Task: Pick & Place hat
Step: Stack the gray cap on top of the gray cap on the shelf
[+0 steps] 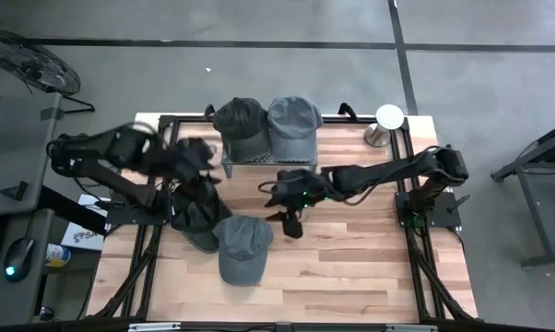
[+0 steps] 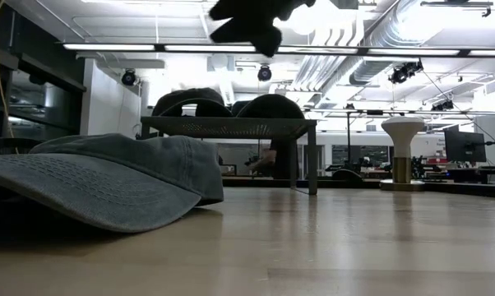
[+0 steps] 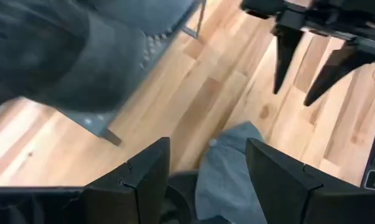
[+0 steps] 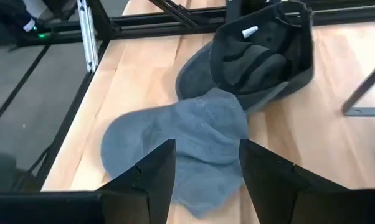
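A grey-blue cap (image 1: 243, 247) lies crown up on the wooden table near the front, and it also shows in the low view (image 2: 108, 177). A dark cap (image 1: 199, 219) lies upside down beside it, touching it; its inside shows in the right wrist view (image 4: 262, 59). Two more caps, dark (image 1: 241, 124) and grey-blue (image 1: 293, 120), sit on a metal rack (image 2: 231, 127) at the far edge. My left gripper (image 1: 202, 157) is open and empty, above the table near the rack's left end. My right gripper (image 1: 291, 224) is open and empty, just right of the grey-blue cap (image 4: 187, 146).
A white round-topped stand (image 1: 388, 118) is at the far right corner. The rack's legs (image 3: 106, 130) stand on the table near my left gripper. Black frame rails (image 1: 416, 249) run along the table's sides. Bare wood (image 1: 351, 267) lies at the near right.
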Robot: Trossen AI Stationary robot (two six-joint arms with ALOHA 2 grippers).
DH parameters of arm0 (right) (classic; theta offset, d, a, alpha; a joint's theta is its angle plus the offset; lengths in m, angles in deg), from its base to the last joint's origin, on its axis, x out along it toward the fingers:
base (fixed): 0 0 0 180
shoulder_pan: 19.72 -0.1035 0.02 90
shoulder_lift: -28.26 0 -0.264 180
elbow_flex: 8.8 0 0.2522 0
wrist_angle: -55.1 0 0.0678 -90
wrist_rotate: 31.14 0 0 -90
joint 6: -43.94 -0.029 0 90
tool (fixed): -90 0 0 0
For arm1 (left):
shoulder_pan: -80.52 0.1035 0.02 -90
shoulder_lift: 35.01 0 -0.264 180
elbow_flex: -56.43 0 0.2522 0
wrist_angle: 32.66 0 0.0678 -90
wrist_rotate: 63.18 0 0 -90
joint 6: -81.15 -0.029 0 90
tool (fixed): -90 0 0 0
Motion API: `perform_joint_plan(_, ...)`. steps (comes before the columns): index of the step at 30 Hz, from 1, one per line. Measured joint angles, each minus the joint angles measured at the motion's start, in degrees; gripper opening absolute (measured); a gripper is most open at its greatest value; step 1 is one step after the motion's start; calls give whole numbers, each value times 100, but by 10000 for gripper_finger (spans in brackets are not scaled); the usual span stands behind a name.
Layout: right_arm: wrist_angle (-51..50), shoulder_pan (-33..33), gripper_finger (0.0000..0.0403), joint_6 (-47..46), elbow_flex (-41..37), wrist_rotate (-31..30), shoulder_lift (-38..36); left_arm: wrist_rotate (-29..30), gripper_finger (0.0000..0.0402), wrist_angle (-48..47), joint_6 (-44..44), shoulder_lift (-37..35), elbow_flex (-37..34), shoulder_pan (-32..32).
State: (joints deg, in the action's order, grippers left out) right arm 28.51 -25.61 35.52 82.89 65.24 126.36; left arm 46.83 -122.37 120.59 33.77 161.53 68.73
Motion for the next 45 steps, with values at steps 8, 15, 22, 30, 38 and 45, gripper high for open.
perform_joint_plan(8, 700, -86, 187, -462, 0, -192, 689, 946, 207, 40, 916, -27, -577, -1722)
perform_joint_plan(15, 955, -49, 231, -857, 0, -210, 890, 1675, 207, -83, 1228, -117, -672, -2791)
perform_joint_plan(22, 1099, 80, 245, -1033, 2, -362, 886, 2168, 207, -355, 1185, -294, -672, -3358)
perform_joint_plan(30, 1369, 100, 245, -1102, 195, -481, 1034, 2323, 207, -387, 1070, -428, -672, -3513)
perform_joint_plan(38, 305, -3, 245, -661, 1005, -919, 1279, 2235, 207, -26, 946, -269, -672, -3288)
perform_joint_plan(45, -1215, 117, 245, -998, 1246, -242, 1227, 1510, 207, 152, 999, -13, -672, -2656)
